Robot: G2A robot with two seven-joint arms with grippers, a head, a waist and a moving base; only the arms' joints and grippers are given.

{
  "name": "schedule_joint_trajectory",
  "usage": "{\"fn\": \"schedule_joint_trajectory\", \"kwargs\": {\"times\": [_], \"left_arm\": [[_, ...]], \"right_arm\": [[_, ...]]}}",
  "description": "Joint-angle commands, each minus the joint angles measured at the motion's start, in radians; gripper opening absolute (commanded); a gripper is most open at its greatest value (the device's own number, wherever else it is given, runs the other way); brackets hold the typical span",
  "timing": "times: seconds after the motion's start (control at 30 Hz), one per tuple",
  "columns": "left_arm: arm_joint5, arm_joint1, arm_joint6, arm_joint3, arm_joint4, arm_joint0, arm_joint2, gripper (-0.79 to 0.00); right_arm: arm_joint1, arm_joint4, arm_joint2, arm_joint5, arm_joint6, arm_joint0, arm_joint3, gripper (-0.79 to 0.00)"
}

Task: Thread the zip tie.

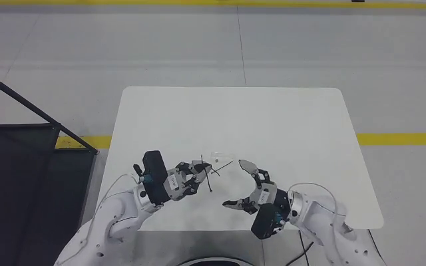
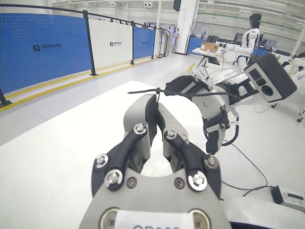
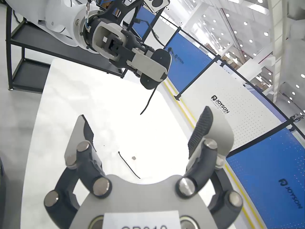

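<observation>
My left gripper (image 2: 156, 107) is shut on a black zip tie (image 2: 143, 92) just below its head, held above the white table (image 1: 299, 126). In the top view the left gripper (image 1: 199, 174) holds the tie (image 1: 208, 178) nearly upright, its tail hanging down. My right gripper (image 3: 145, 129) stands open with nothing between its fingers, a short way from the tie. In the top view the right gripper (image 1: 234, 183) faces the left one. A second black zip tie (image 3: 128, 165) lies flat on the table below the right gripper.
A small clear scrap (image 1: 217, 157) lies on the table just beyond the grippers. A black rack (image 1: 30, 166) stands off the table's left side. Cables (image 2: 247, 168) hang off the near edge beside the right arm. The far half of the table is free room.
</observation>
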Motion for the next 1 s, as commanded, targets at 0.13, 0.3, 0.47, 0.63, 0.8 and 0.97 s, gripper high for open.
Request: {"fn": "schedule_joint_trajectory", "kwargs": {"times": [0.13,0.3,0.47,0.63,0.8,0.97], "left_arm": [[0.0,0.0,0.0,0.0,0.0,0.0,0.0,-0.785],[0.033,-0.004,-0.015,-0.005,0.001,0.002,0.008,-0.785],[0.053,-0.009,-0.021,-0.002,0.033,-0.003,0.025,-0.785],[0.054,-0.013,-0.019,0.003,0.043,-0.009,0.037,-0.785],[0.061,-0.017,-0.026,0.006,0.043,-0.011,0.041,-0.785],[0.065,-0.02,-0.03,0.006,0.05,-0.012,0.044,-0.785]], "right_arm": [[-0.005,0.052,-0.004,0.009,0.035,-0.007,0.007,0.0],[-0.019,0.135,-0.027,0.011,0.17,0.014,0.007,0.0],[-0.028,0.196,-0.047,-0.03,0.202,0.047,0.024,-0.219],[-0.039,0.24,-0.065,-0.024,0.258,0.074,0.045,-0.302],[-0.048,0.264,-0.08,-0.028,0.283,0.092,0.053,-0.416],[-0.053,0.269,-0.091,-0.034,0.292,0.102,0.059,-0.425]]}}
